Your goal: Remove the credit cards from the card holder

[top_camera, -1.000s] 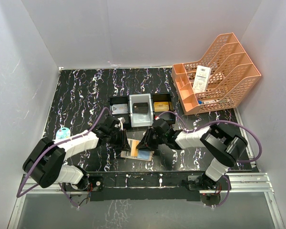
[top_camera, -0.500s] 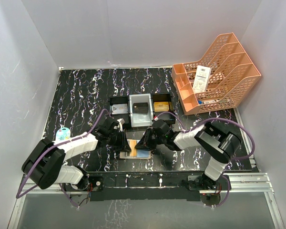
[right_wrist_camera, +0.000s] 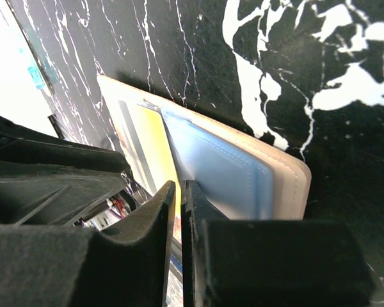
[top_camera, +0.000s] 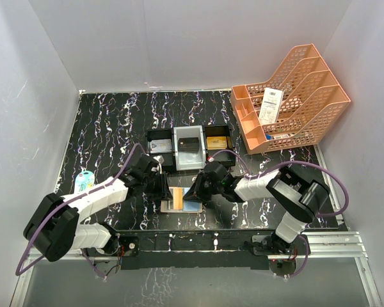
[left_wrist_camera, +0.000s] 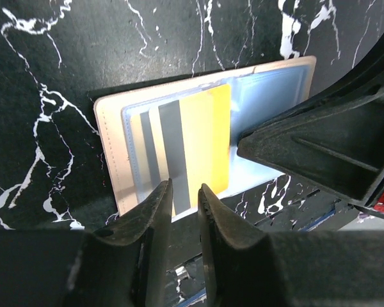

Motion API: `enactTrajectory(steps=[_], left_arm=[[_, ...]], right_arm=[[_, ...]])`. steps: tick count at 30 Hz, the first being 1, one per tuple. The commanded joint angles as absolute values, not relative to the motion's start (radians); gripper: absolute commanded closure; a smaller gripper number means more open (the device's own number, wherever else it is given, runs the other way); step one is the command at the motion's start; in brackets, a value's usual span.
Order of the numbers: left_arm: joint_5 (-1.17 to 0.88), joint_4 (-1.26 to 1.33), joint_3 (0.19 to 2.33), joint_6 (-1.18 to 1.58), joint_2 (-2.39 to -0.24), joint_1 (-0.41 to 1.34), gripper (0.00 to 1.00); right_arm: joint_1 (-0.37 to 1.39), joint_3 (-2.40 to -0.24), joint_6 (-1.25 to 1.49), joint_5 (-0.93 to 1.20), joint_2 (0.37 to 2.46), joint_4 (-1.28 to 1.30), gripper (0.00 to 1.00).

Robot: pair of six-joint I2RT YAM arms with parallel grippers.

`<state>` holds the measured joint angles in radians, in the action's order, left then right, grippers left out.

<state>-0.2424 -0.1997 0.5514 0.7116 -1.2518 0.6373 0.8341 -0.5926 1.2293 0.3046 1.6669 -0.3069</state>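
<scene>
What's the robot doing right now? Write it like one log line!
wallet: lying open | gold card: part out of slot | left gripper: narrowly open at wallet edge | right gripper: at card, grip unclear

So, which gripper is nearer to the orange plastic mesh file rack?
Right. The right gripper is at the open tan wallet, down-left of the rack; the left gripper sits further left, on the wallet's other side.

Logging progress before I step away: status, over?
Left gripper slightly open over gold card. Right gripper nearly shut at card's edge, grip unclear. Card still in wallet. Nothing blocking.
</scene>
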Motion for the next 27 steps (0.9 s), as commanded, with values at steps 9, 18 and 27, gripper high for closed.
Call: enactTrajectory(steps=[9, 18, 27], left_arm=[[-0.231, -0.249, 0.558, 0.666, -1.314, 0.639, 0.88], [-0.209, -0.26, 0.525, 0.663, -1.31, 0.64, 0.93], [-0.216, -0.238, 0.494, 0.674, -1.322, 0.64, 0.95]], right_arm=[[0.839, -0.623, 1.189, 0.273, 1.635, -0.243, 0.85], [0.847, -0.648, 1.161, 0.259, 1.649, -0.189, 0.76], [0.873, -0.68, 1.14, 0.281, 1.698, -0.187, 0.72]])
